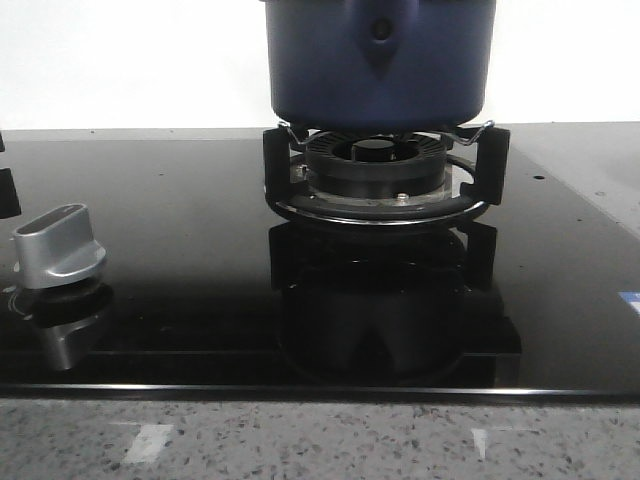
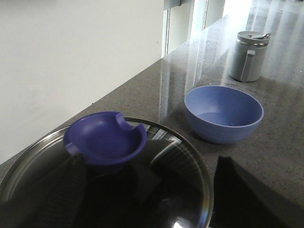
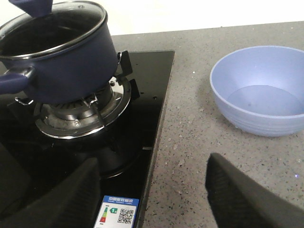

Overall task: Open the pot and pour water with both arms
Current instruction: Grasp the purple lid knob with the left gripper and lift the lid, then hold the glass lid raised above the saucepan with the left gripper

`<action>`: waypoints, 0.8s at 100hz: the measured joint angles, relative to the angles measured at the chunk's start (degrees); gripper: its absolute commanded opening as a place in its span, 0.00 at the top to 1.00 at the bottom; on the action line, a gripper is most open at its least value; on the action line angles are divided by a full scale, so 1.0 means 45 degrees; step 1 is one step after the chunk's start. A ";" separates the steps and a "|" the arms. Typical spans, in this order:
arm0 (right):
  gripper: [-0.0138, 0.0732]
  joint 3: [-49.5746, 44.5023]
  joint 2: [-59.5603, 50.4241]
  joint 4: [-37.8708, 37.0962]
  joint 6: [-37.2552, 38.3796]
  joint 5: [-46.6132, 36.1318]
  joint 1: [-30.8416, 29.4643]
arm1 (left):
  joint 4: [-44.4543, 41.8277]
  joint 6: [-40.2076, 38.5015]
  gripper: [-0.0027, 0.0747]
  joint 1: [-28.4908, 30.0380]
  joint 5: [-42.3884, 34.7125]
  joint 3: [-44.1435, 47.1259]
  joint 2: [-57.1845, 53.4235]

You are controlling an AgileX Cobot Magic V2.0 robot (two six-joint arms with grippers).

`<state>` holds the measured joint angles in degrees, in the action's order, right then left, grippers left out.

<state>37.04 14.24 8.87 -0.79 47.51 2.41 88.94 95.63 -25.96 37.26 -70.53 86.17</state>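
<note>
The left gripper (image 2: pixel 147 209) hangs open just over the glass lid (image 2: pixel 42 180), its blue knob (image 2: pixel 105 141) close at twelve o'clock, so this arm is nearer; the right gripper (image 3: pixel 152 194), open, sees the pot (image 3: pixel 71 71) on the burner (image 1: pixel 378 180) at ten o'clock, the bowl (image 3: pixel 261 90) at one o'clock.

Speckled counter (image 3: pixel 190 123), black hob (image 1: pixel 180 220), blue bowl (image 3: pixel 261 90), grey jug (image 2: pixel 248 56)

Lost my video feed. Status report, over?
Right end effector open, empty. Left end effector: open, empty. Dark-blue round pot on burner, glass lid on. Nothing blocking blue bowl.
</note>
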 measured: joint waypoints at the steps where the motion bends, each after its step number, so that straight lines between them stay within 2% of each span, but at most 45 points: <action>1: 0.34 0.0000 0.0000 0.0000 0.0000 0.0000 0.0000 | 0.0119 0.0135 0.32 0.0000 -0.0033 0.0000 0.0032; 38: 0.34 0.0000 0.0000 0.0000 0.0000 0.0373 0.0000 | 0.1814 0.1331 0.26 0.0000 -0.0369 0.0000 0.1194; 60: 0.34 0.0000 0.0000 0.0000 0.0000 0.0470 0.0000 | 0.2739 0.2051 0.26 0.0000 -0.0623 0.0000 0.1194; 80: 0.34 0.0000 0.0000 0.0000 0.0000 0.0488 0.0000 | 0.2844 0.2109 0.26 0.0000 -0.0594 0.0000 0.1194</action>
<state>37.04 14.24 8.87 -0.79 49.71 2.41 101.74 105.12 -25.96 34.59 -70.53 91.55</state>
